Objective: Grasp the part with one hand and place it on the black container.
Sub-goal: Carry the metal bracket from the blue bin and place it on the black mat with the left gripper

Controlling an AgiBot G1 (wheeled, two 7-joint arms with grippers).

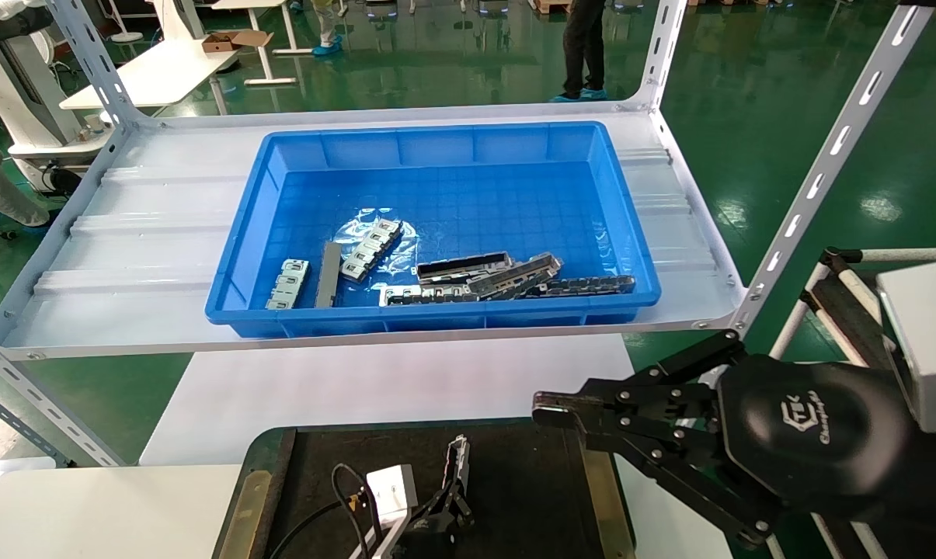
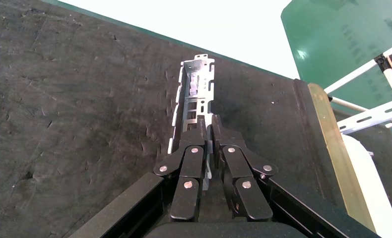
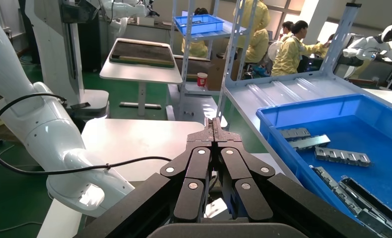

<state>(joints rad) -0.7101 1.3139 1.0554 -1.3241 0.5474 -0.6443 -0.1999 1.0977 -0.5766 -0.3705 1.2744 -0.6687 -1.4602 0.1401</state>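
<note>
The part [image 1: 457,460] is a narrow grey metal channel bar with small cutouts, and it points away from me over the black container [image 1: 530,481]. My left gripper [image 1: 453,491] is at the near edge of the head view, low over the tray. In the left wrist view the left gripper [image 2: 209,125] is shut on one side wall of the part [image 2: 196,91], with the dark tray floor [image 2: 85,99] right beneath it. I cannot tell whether the bar touches the tray. My right gripper [image 1: 544,407] hangs shut and empty beside the tray's right edge.
A blue bin [image 1: 436,133] stands on the white shelf beyond the tray, holding piled long grey bars [image 1: 506,278] and short silver ridged blocks [image 1: 289,283]. Slanted shelf posts [image 1: 825,163] rise at both sides. A brass strip [image 2: 333,144] edges the tray.
</note>
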